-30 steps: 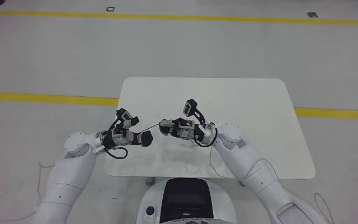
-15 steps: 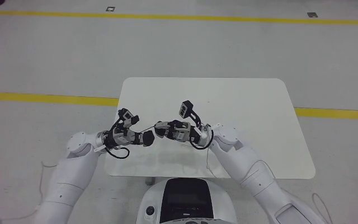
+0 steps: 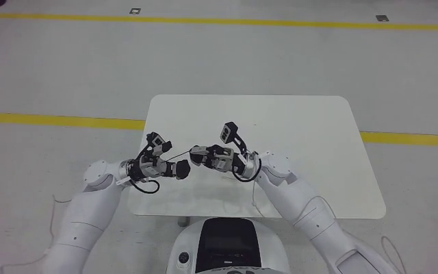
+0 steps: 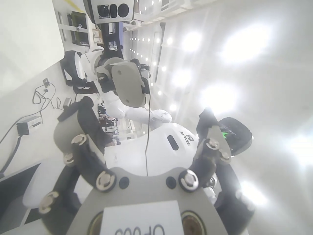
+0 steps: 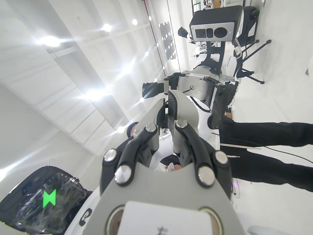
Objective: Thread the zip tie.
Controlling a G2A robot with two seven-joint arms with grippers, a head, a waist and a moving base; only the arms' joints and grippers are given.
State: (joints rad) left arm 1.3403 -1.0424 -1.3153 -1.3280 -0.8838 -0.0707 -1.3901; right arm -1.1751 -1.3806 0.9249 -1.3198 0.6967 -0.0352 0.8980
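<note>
Here we go, mid-thread: the thin black plastic zip tie [image 4: 148,123] is up in the air over the near left part of the white rounded table [image 3: 294,130], strung between the two grippers. The right gripper [image 5: 168,99] has its fingers pressed together on the tie's right end. The left gripper [image 4: 144,113] is spread wide, dark fingers [image 4: 83,113] well apart on either side of the tie, which runs down the middle toward its palm, so nothing looks clamped there. Both arms angle inward, the left over the table's left edge, the right over its near edge, wrists turned so the grippers face each other almost tip to tip, the left one slightly nearer, the right slightly farther. The job now, I'd say, is alignment: hold the tie straight and taut, feed it along its own line in small moves, and close the left fingers only once it sits centred between them. Where the tie's head and tip lie is too fine to tell.
</note>
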